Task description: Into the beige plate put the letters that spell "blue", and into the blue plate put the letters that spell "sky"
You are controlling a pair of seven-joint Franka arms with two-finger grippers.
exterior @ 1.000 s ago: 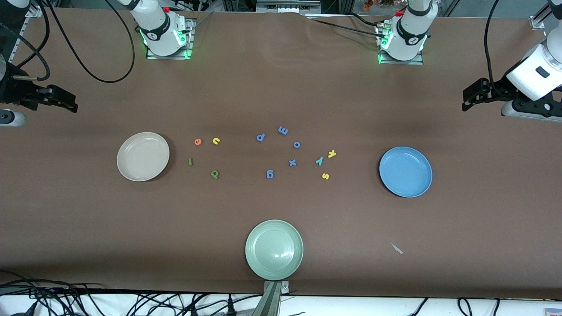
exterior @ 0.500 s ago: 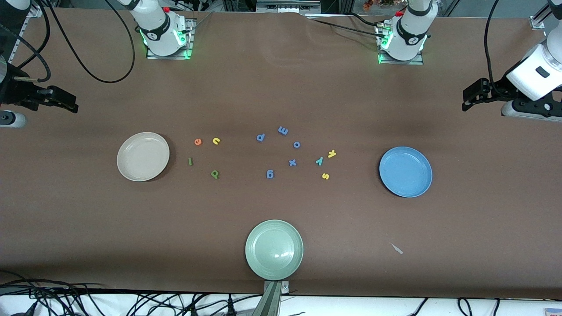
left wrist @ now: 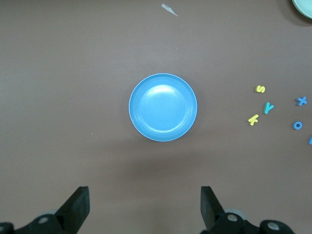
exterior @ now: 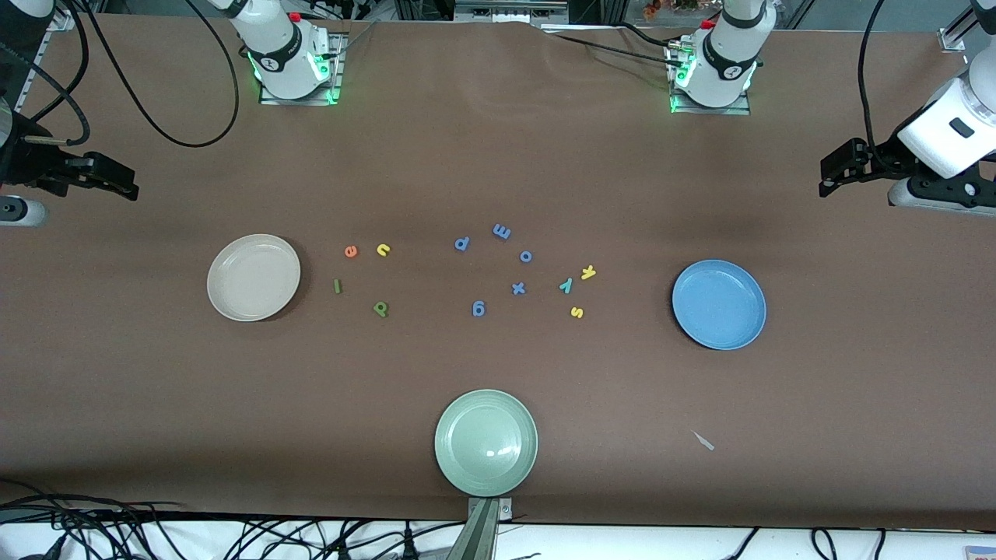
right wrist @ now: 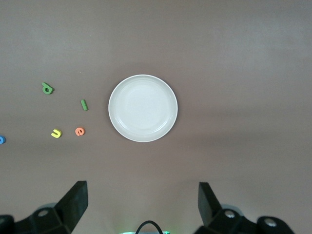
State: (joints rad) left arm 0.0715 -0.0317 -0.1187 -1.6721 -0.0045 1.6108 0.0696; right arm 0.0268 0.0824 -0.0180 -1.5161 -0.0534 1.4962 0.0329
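Nothing is being carried yet, so the sorting looks unstarted. Nearest the front camera, the pale green plate (exterior: pixel 485 442) is sitting empty. Farther off, the green b (exterior: pixel 380 309), green l (exterior: pixel 337 286), yellow u (exterior: pixel 382 250) and orange e (exterior: pixel 351 250) are lying at 3 o'clock of the beige plate (exterior: pixel 254 277); the yellow s (exterior: pixel 576 312), teal y (exterior: pixel 566 285) and yellow k (exterior: pixel 588 272) are lying at 9 o'clock of the blue plate (exterior: pixel 719 304), with blue-purple letters (exterior: pixel 519 288) between the groups. Both arms are waiting high: the right gripper (right wrist: pixel 141 207) over the beige plate's end, the left gripper (left wrist: pixel 145 207) over the blue plate's end, jaws spread wide, holding nothing. The next move probably calls for descending onto one tiny letter.

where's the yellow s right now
In the front view the yellow s lies on the table toward the left arm's end, nearer the camera than the teal y and yellow k.
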